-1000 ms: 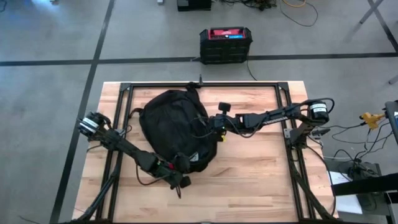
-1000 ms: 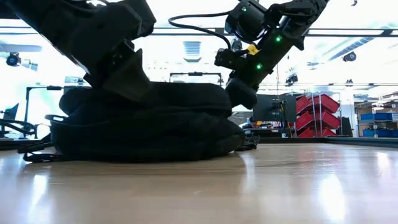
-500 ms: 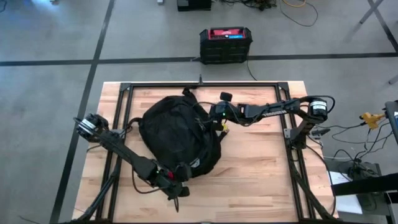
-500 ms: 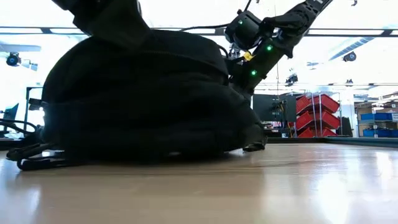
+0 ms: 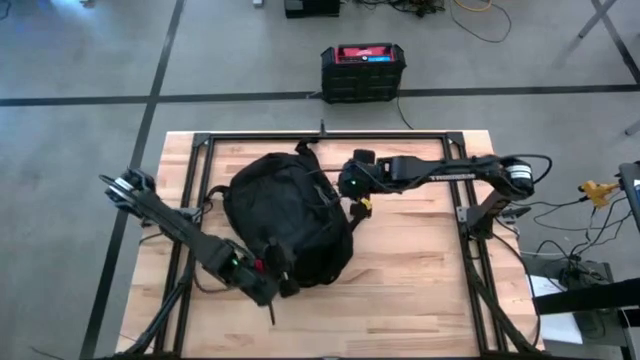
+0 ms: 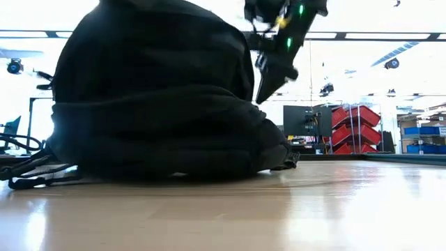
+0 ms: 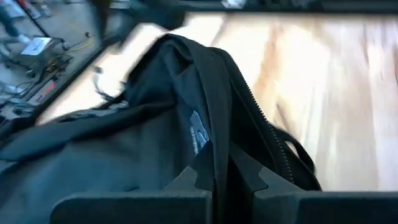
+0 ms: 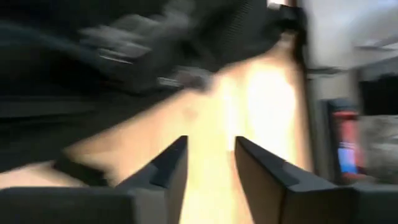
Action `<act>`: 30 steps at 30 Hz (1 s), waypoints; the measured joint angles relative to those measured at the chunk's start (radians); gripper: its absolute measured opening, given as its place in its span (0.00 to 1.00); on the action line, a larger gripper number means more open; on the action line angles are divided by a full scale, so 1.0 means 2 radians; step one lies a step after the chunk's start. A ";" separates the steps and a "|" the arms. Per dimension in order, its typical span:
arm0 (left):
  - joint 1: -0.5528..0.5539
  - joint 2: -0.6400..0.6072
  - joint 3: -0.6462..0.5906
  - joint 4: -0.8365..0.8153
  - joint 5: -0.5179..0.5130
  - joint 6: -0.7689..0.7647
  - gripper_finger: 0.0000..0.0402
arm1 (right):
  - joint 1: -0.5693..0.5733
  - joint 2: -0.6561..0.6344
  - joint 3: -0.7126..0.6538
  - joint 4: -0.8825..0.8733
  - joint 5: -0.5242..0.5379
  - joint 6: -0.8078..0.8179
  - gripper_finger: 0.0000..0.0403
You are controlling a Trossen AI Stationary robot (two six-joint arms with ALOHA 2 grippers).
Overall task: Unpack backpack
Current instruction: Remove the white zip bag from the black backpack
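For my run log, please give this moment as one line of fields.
left gripper: shut on backpack edge, lifting | right gripper: open, beside backpack's far side, holding nothing | backpack: bunched up on table

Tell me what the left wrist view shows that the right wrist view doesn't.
Left wrist only: the left hand shut on a fold of the backpack, beside its pale logo and zip. Right wrist only: the right hand open and holding nothing, with the red-topped box beyond the table edge. Both: the backpack and the wooden table.
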 joint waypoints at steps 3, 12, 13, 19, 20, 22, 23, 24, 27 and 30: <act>0.014 -0.031 -0.002 -0.007 -0.015 -0.016 0.00 | 0.026 -0.008 0.025 -0.027 -0.093 0.043 0.42; 0.028 -0.091 -0.004 -0.029 -0.102 -0.017 0.00 | 0.157 -0.010 -0.017 0.081 -0.121 0.075 0.50; 0.028 -0.091 -0.004 -0.025 -0.106 -0.017 0.00 | 0.169 -0.010 -0.029 0.111 -0.103 0.077 0.50; 0.027 -0.079 -0.004 -0.002 -0.109 -0.011 0.00 | 0.206 -0.007 -0.097 0.301 0.008 0.083 0.47; 0.027 -0.077 -0.004 -0.002 -0.109 -0.011 0.00 | 0.206 -0.004 -0.107 0.330 0.010 0.093 0.46; 0.027 -0.076 -0.004 -0.001 -0.112 -0.008 0.00 | 0.206 0.004 -0.131 0.370 0.006 0.120 0.45; 0.027 -0.076 -0.004 -0.001 -0.119 -0.003 0.00 | 0.206 0.011 -0.141 0.388 0.001 0.134 0.44; 0.027 -0.076 -0.004 0.000 -0.124 0.004 0.00 | 0.206 0.018 -0.150 0.403 -0.003 0.143 0.44; 0.028 -0.084 -0.004 -0.004 -0.133 0.023 0.00 | 0.215 0.036 -0.174 0.408 -0.027 0.173 0.42; 0.032 -0.096 -0.004 -0.010 -0.124 0.040 0.00 | 0.234 0.047 -0.197 0.403 -0.045 0.212 0.40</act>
